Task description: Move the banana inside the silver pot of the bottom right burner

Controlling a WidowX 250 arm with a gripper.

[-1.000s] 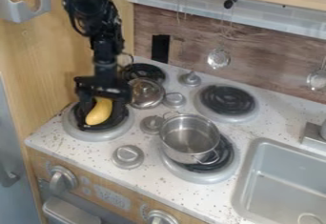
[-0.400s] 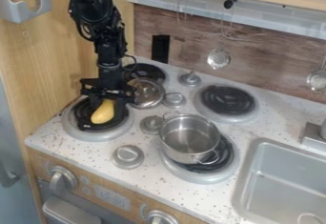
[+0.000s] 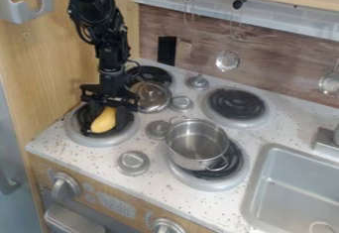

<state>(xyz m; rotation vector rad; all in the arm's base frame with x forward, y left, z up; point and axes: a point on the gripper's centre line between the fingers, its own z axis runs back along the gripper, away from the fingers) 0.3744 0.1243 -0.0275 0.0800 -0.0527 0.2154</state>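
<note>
1. Camera view: black gripper (image 3: 108,114) hangs over the near left burner (image 3: 92,140), fingers closing around the banana.
2. Banana (image 3: 103,121) on that burner, directly below the gripper and between its fingers; can't tell if they touch it.
3. Banana's long axis runs roughly near to far, near end a bit left; far end tucked under the gripper. Fingers sit left and right of it, so closing across its width looks right.
4. One arm (image 3: 99,19) here, coming in from the far left.
5. Silver pot (image 3: 197,145) to the right and slightly nearer, upright, off-centre on the near right burner (image 3: 208,183). Lift should clear its rim.
6. Speckled white counter (image 3: 159,187); lid (image 3: 151,97) just beyond, sink (image 3: 291,187) at right, strainer (image 3: 227,61) hanging by the wood-look backsplash (image 3: 195,68).
</note>
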